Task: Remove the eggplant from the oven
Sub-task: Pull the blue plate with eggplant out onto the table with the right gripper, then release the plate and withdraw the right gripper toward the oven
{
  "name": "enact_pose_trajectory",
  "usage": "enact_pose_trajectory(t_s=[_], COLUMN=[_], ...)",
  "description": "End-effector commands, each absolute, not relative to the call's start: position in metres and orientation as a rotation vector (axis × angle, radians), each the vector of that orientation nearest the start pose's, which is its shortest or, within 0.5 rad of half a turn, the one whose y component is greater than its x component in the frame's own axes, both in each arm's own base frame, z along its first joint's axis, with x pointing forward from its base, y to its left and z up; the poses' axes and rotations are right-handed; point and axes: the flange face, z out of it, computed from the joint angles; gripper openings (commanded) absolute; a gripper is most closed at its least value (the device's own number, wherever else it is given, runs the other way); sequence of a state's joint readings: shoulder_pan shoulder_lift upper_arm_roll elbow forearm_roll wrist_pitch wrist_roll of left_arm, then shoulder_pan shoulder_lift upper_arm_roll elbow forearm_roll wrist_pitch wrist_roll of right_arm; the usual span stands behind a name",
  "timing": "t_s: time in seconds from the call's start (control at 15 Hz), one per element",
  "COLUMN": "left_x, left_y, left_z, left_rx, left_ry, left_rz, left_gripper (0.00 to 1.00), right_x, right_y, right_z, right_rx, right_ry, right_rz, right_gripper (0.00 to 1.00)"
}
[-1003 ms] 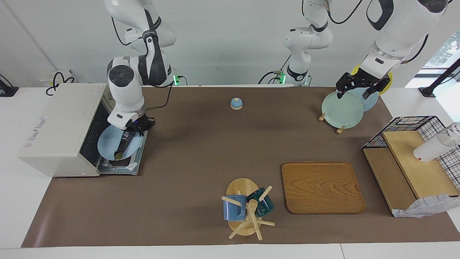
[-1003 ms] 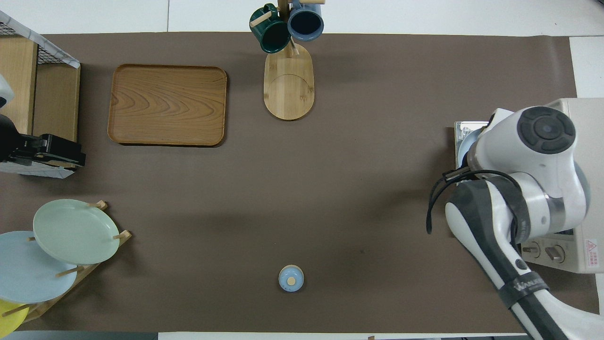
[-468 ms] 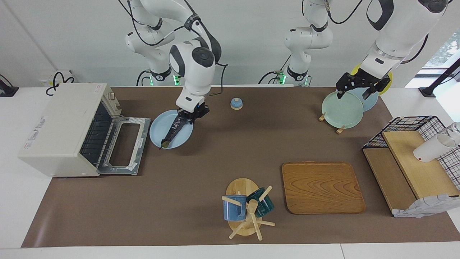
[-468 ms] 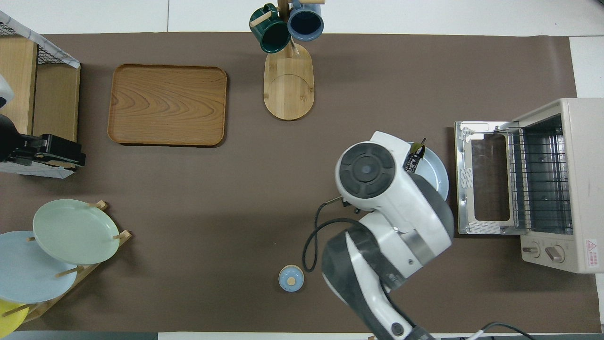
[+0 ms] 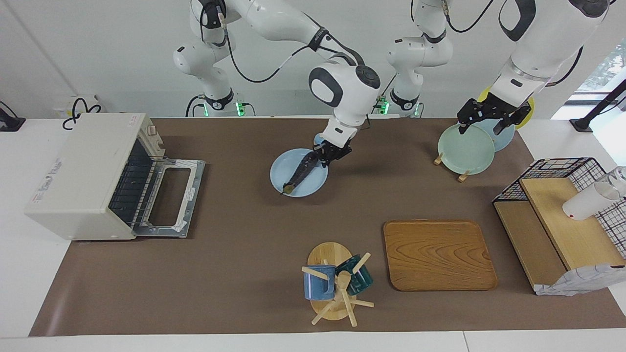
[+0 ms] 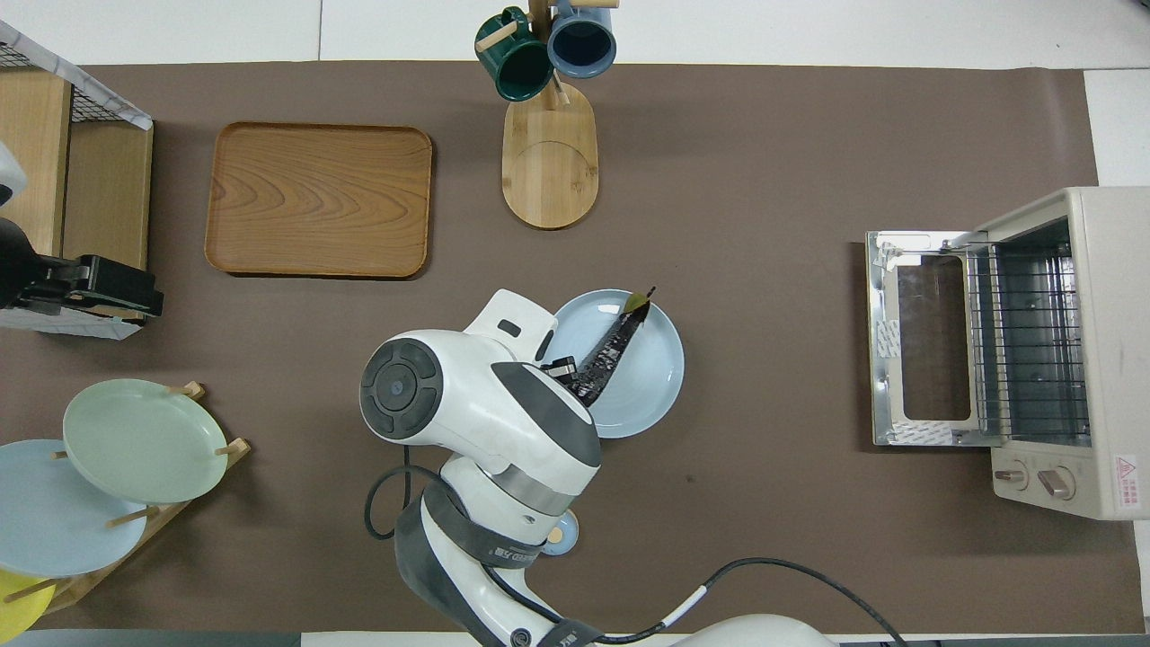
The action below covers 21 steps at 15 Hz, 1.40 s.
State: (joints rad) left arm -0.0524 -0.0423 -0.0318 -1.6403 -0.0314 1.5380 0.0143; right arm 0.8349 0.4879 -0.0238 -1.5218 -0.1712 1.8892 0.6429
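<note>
The eggplant [image 5: 301, 171] [image 6: 611, 346], slim and dark, lies slantwise on a light blue plate [image 5: 313, 185] [image 6: 651, 382] at the middle of the table, well outside the oven [image 5: 80, 171] [image 6: 1101, 341]. My right gripper [image 5: 328, 152] is shut on the plate's rim nearest the robots, right at the eggplant's blunt end. The oven's door [image 5: 168, 198] hangs open and its wire rack is bare. My left gripper [image 5: 480, 130] waits open high beside the plate rack.
A wooden tray [image 5: 437, 254] and a mug tree [image 5: 337, 283] with two mugs stand farther from the robots. A small blue knobbed lid [image 6: 554, 532] sits under the right arm. The plate rack [image 5: 467, 146] and a wire shelf [image 5: 562, 220] fill the left arm's end.
The right arm swung away from the oven's open door to the table's middle, carrying the plate and eggplant with it. The oven is left bare. The left arm has not moved.
</note>
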Motion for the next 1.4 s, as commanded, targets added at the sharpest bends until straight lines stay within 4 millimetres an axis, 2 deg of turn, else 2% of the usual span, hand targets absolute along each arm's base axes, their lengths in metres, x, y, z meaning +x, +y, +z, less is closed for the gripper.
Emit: enact_pose_trajectory(t_s=[0.0, 0.07, 0.4, 0.53, 0.6, 0.74, 0.8, 0.94, 1.0, 1.07, 1.14, 1.2, 1.27, 1.34], left_x=[0.530, 0.531, 0.530, 0.530, 0.531, 0.531, 0.530, 0.530, 0.531, 0.530, 0.531, 0.530, 0.531, 0.530], left_y=[-0.048, -0.048, -0.048, -0.048, -0.048, -0.048, -0.047, -0.048, -0.048, -0.048, -0.048, -0.048, -0.048, -0.047], left_z=[0.615, 0.614, 0.616, 0.615, 0.614, 0.614, 0.615, 0.615, 0.614, 0.615, 0.614, 0.615, 0.614, 0.615], left_rx=[-3.144, -3.144, -3.144, -3.144, -3.144, -3.144, -3.144, -3.144, -3.144, -3.144, -3.144, -3.144, -3.144, -3.144], left_ry=[0.162, 0.162, 0.162, 0.162, 0.162, 0.162, 0.159, 0.162, 0.162, 0.162, 0.162, 0.162, 0.162, 0.159], left_rz=[0.080, 0.080, 0.075, 0.078, 0.080, 0.083, 0.078, 0.078, 0.080, 0.078, 0.080, 0.078, 0.080, 0.080], left_gripper=[1.00, 1.00, 1.00, 1.00, 1.00, 1.00, 1.00, 1.00, 1.00, 1.00, 1.00, 1.00, 1.00, 1.00], right_x=[0.481, 0.468, 0.473, 0.477, 0.478, 0.491, 0.495, 0.515, 0.516, 0.517, 0.523, 0.523, 0.524, 0.528], right_y=[0.520, 0.535, 0.542, 0.541, 0.538, 0.523, 0.512, 0.481, 0.473, 0.456, 0.424, 0.384, 0.355, 0.333], right_z=[0.346, 0.336, 0.336, 0.336, 0.334, 0.349, 0.362, 0.383, 0.392, 0.393, 0.389, 0.382, 0.382, 0.380], right_rx=[-3.278, -3.273, -3.194, -3.163, -3.168, -3.176, -3.187, -3.210, -3.224, -3.276, -3.348, -3.406, -3.406, -3.403], right_ry=[-0.335, -0.354, -0.299, -0.260, -0.282, -0.244, -0.221, -0.137, -0.120, -0.111, -0.138, -0.246, -0.307, -0.293], right_rz=[-0.050, -0.055, -0.092, -0.094, -0.101, -0.099, -0.089, -0.068, -0.059, -0.023, -0.013, 0.001, -0.001, -0.002], right_gripper=[0.00, 0.00, 0.00, 0.16, 0.28, 0.29, 0.29, 0.27, 0.22, 0.15, 0.07, 0.00, 0.00, 0.00])
